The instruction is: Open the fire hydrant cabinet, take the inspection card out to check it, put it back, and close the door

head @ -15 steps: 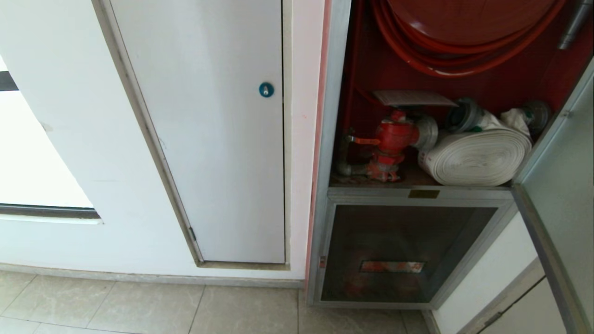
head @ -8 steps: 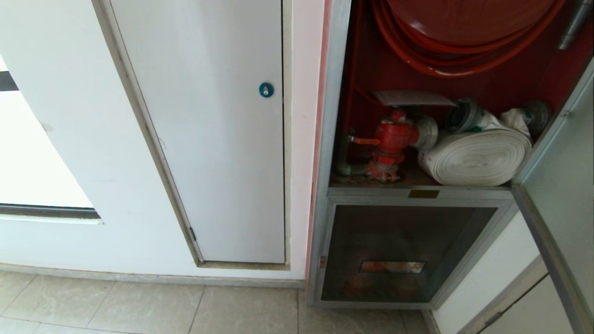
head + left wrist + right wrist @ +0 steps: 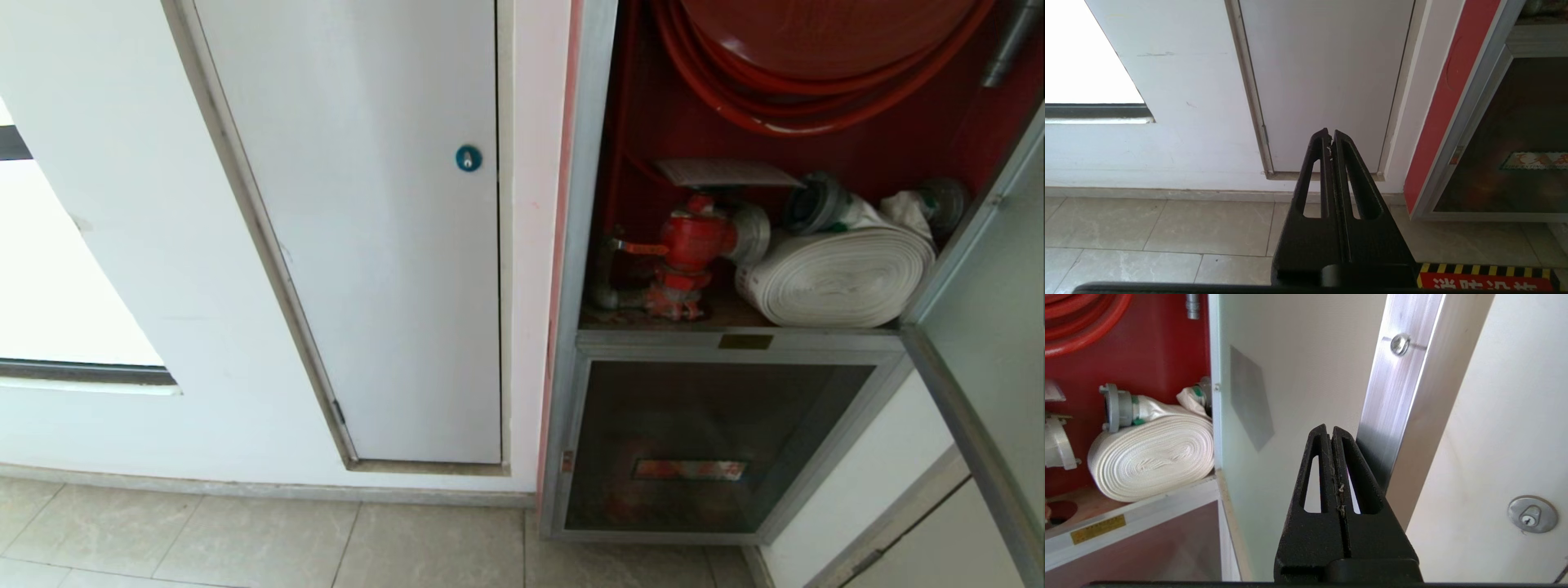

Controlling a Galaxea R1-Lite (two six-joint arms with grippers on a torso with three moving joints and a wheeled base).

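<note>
Open fire hydrant cabinet (image 3: 735, 245): thin, light, bendable inspection card (image 3: 727, 172) rests atop the red valve (image 3: 690, 245), best pinched at its overhanging edge. Right gripper (image 3: 1331, 430) clenched empty beside the swung-open door (image 3: 1290, 396); left gripper (image 3: 1329, 134) clenched, parked.

Head looks down; right wrist close; both show hose (image 3: 833, 278).

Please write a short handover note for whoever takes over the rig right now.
Left gripper: shut, empty, parked low, pointing at the white panel's foot.
Right gripper: shut, empty, at the open door, beside its metal edge.
Cabinet: door swung open to the right.
Card: lying flat above the red valve, untouched by either gripper.
Done: door opened.
Left: closing the door; whether the card was already checked cannot be told.
</note>
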